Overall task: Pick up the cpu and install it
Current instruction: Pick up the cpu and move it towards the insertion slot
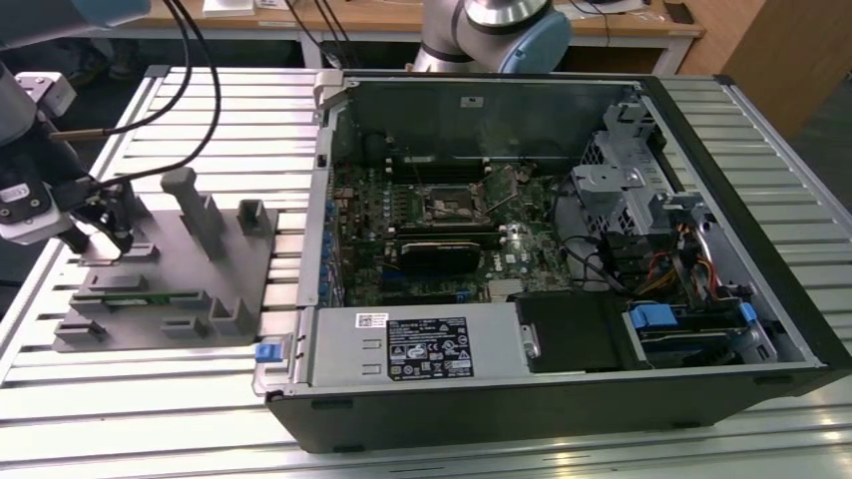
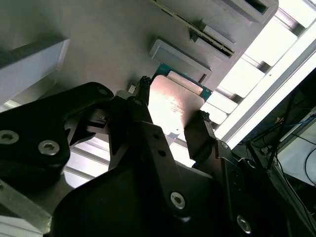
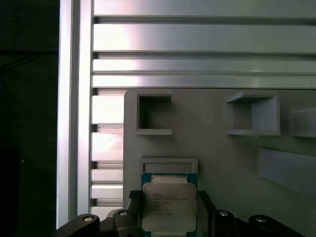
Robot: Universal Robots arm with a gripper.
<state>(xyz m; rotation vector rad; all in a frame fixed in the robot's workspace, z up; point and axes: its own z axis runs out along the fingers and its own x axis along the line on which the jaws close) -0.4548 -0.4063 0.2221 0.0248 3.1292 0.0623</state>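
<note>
the cpu (image 3: 168,206) lies flat on the grey holder (image 3: 217,158), metal lid up with a thin green rim showing round it, tucked against a small raised frame at one end of the holder. from here it looks a light, stiff little plate: the lid is smooth and shiny, so it would slip under a pinch from above, and the underside is likely delicate, so i'd say the only safe hold is by two opposite edges, kept level and not squeezed hard. that is where the gripper (image 3: 168,211) has it. in both wrist views its black fingers (image 3: 134,207) stand one on each side of the chip, right up against the edges with no gap i can make out, so i take them to be clamped on it, though i can't tell whether it has left the holder's surface. in the second wrist view the lid (image 2: 175,106) glares bright between the same two fingers (image 2: 198,133). in the exterior view the gripper (image 1: 104,232) hangs low over the holder (image 1: 160,267), which sits on the slatted table (image 1: 226,120) at the exterior view's left of the open case (image 1: 533,414). the socket (image 1: 446,207) inside the case is well apart from the chip.
</note>
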